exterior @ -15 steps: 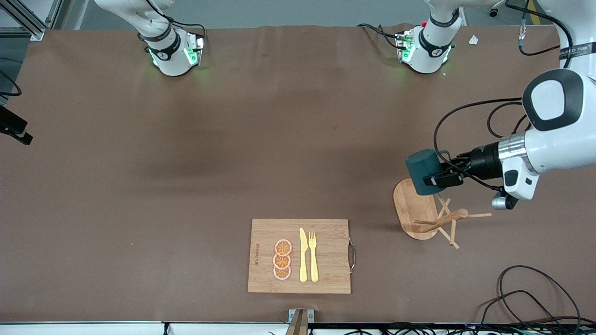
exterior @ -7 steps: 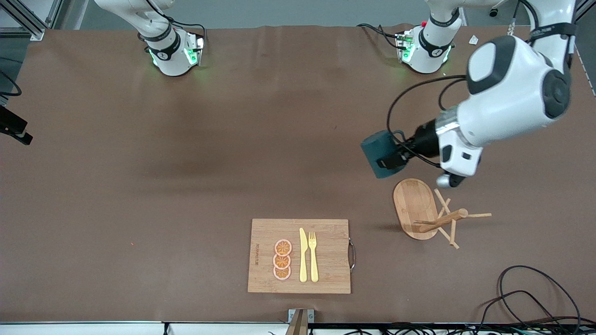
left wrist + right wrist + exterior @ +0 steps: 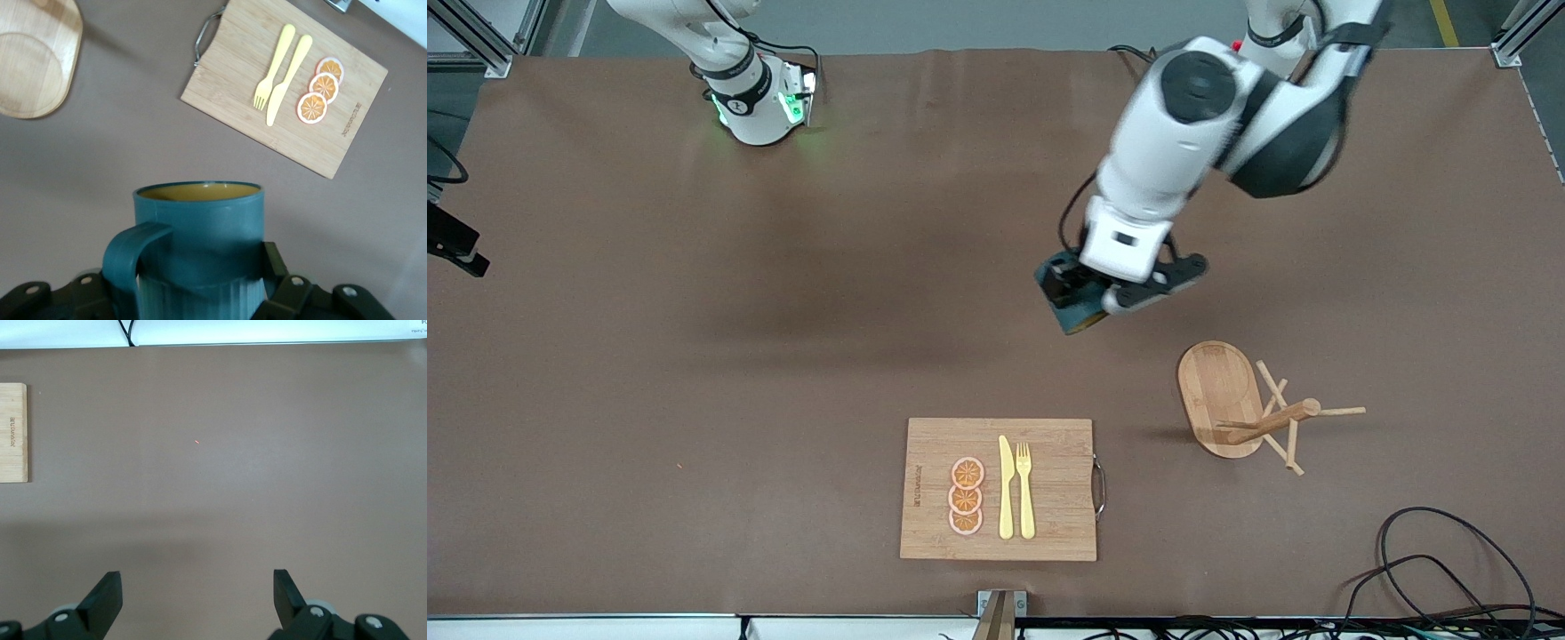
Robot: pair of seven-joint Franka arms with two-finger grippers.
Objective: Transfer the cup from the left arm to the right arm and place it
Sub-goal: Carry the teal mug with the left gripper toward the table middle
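While held up over the bare brown bench (image 3: 694, 356), near its middle, sits clamped in the left tool (image 3: 1080, 298): the cup (image 3: 1069, 307), dark teal, ribbed low on its wall, yellowish-brown inside. Seen from the left wrist: cup (image 3: 200, 250) with rim tipped away from the wrist, loop handle (image 3: 127, 257) turned to one side, black fingers (image 3: 273, 267) pressed to both flanks. Hangs above open bench, farther from the front camera than the cutting board (image 3: 1049, 524) and toward the right arm's end from the wooden peg rack (image 3: 1240, 404). Carries, on the board: three orange slices (image 3: 966, 496) in a row, beside them a yellow knife (image 3: 1006, 489) and a yellow fork (image 3: 1025, 489) lying side by side. Stands upright, the rack, with pegs pointing out over the bench. Waits off the front view, the right arm; right tool (image 3: 197, 597) spread wide apart over bare bench, holding nothing, with one edge of the board (image 3: 13, 433) in its wrist view.
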